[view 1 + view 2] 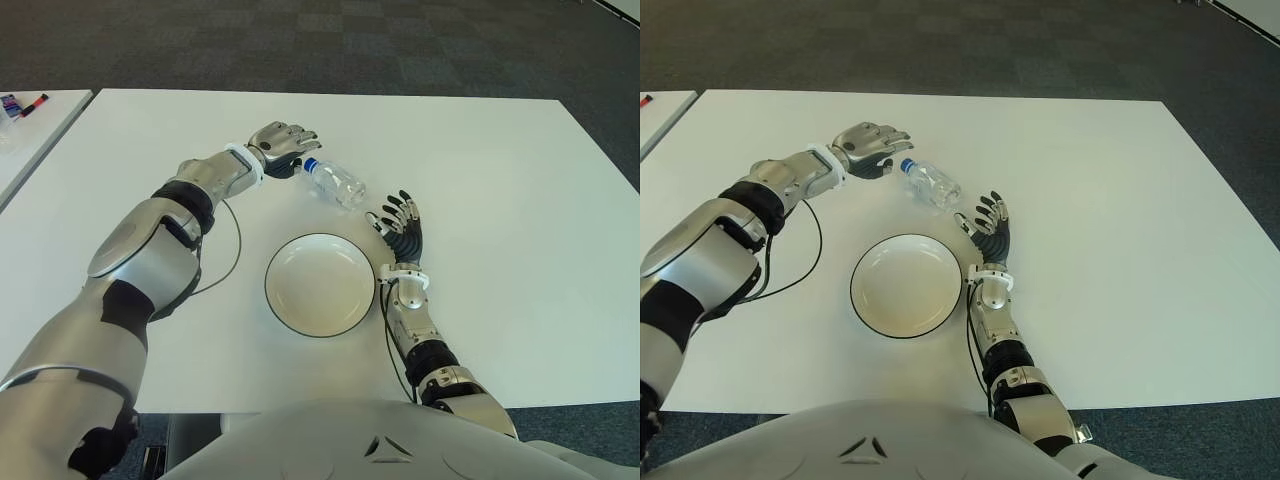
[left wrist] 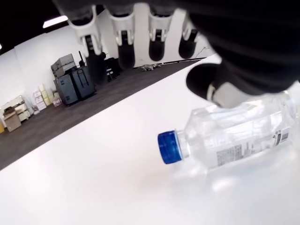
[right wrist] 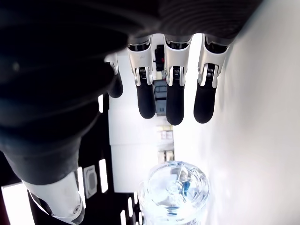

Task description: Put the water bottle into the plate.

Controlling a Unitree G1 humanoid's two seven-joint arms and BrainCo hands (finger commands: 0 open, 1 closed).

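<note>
Fingers [image 2: 123, 44] of the left hand [image 1: 280, 146] were spread open over the capped end of the water bottle [image 1: 335, 183], gripping nothing, while the bottle lay on its side on the table [image 1: 500, 170], just beyond the plate [image 1: 320, 284]. The right hand [image 1: 402, 228] showed near the bottle's base, fingers also open and empty. Judging by this, nothing was done yet: grasping, lifting and placing all remained.

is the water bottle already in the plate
No, the water bottle lies on its side on the white table beyond the empty plate, between the open left hand and open right hand.
</note>
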